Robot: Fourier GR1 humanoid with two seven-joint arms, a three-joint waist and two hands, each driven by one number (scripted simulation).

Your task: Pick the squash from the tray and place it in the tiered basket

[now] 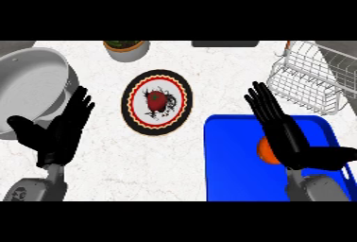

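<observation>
Both hands flat, fingers straight.

The tray lies right of the plate, the tiered basket behind it, the pan far left.

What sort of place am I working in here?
Most likely a kitchen counter: a pale marbled countertop carries a grey metal pan, a white wire tiered basket and a patterned round plate holding a red vegetable.
</observation>
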